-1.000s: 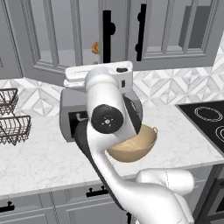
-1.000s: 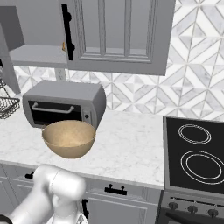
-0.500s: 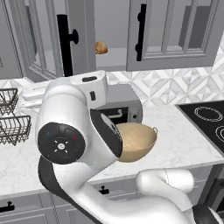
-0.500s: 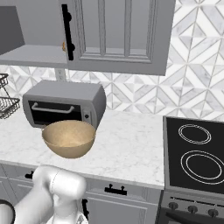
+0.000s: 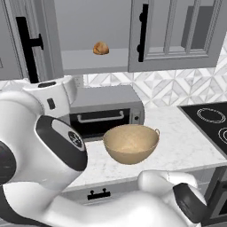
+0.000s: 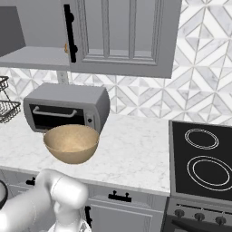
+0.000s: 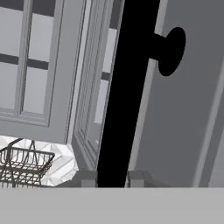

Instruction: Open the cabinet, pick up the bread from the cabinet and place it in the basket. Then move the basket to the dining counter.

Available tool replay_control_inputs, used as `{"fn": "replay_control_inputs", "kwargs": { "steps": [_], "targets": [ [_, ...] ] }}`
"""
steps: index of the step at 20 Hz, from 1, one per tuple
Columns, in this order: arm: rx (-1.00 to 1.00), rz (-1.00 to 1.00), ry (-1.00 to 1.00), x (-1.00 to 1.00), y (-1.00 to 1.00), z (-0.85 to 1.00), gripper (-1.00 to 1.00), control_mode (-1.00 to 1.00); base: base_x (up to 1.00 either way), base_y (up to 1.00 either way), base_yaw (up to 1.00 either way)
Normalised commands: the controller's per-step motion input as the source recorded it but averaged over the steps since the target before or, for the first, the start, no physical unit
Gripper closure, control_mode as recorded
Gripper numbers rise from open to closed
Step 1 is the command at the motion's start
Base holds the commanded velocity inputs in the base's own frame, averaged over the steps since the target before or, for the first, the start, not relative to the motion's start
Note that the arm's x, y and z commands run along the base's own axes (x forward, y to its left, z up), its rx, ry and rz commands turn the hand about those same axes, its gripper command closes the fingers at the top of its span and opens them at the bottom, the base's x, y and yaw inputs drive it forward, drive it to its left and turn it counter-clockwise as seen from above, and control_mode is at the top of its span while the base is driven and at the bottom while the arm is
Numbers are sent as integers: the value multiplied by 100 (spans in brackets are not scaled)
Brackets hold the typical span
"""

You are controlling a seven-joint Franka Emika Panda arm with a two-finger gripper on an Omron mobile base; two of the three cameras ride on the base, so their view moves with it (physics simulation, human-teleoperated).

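Observation:
My gripper (image 7: pixel 112 179) is shut on the black vertical bar handle (image 7: pixel 127 87) of the cabinet's left door, one fingertip on each side of the bar. That door (image 5: pixel 31 40) stands swung out to the left, and the cabinet's grey shelf (image 5: pixel 93 60) lies exposed. The bread (image 5: pixel 101 48), a small golden-brown roll, sits on the shelf; a sliver of the bread (image 6: pixel 66 47) peeks from behind the right door's handle. The tan woven basket (image 5: pixel 131 142) (image 6: pixel 71 142) rests on the marble worktop in front of the toaster oven. The dining counter is out of view.
A grey toaster oven (image 5: pixel 106 113) (image 6: pixel 68 108) stands under the cabinet against the tiled wall. Dark wire baskets (image 6: pixel 7 108) (image 7: pixel 22 164) sit to the left. A black stove top (image 6: pixel 204 158) lies to the right. The right cabinet door (image 5: pixel 173 35) is closed.
The left cabinet door has swung open leftward with my hand on its handle, uncovering the shelf and the bread. My arm has swept left across the left base view.

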Motion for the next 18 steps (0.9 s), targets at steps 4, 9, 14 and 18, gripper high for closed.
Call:
{"fn": "replay_control_inputs", "kwargs": {
  "steps": [4, 9, 14, 18],
  "targets": [
    [0, 1, -6, -33, -2, 0, -100, -100, 0, 0, 0],
    [0, 2, -15, -98, -20, 0, -100, -100, 0, 0, 0],
    [2, 8, -17, -94, -95, 0, -100, -100, 0, 0, 0],
    [15, 17, -8, -47, -100, 9, -100, -100, 0, 0, 0]
  ]
}}
